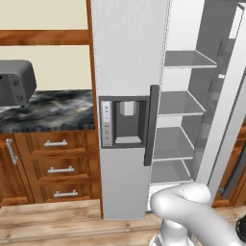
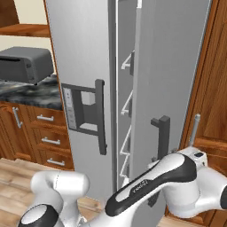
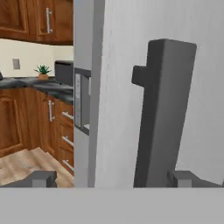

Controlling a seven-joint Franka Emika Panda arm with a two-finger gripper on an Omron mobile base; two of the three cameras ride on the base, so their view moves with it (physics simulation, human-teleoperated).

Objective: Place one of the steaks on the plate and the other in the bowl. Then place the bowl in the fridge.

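The fridge (image 1: 127, 48) stands in front of me, its left door with the water dispenser (image 1: 126, 122) shut and its right door (image 2: 173, 66) swung open. Grey shelves (image 1: 175, 103) show inside. My gripper (image 3: 113, 178) is open, close up against the outer face of the open door. That door's dark vertical handle (image 3: 164, 113) rises just inside the right fingertip (image 3: 186, 177), and nothing is gripped. The same handle (image 2: 162, 133) shows above my forearm in the right base view. The steaks, the plate and the bowl are out of view.
Left of the fridge runs a dark marble counter (image 1: 53, 110) carrying a grey toaster oven (image 1: 17, 81), with wooden drawers (image 1: 60, 168) below. A small potted plant (image 3: 43, 71) sits farther along. Tall wooden cabinetry (image 2: 213, 88) flanks the open door on the right.
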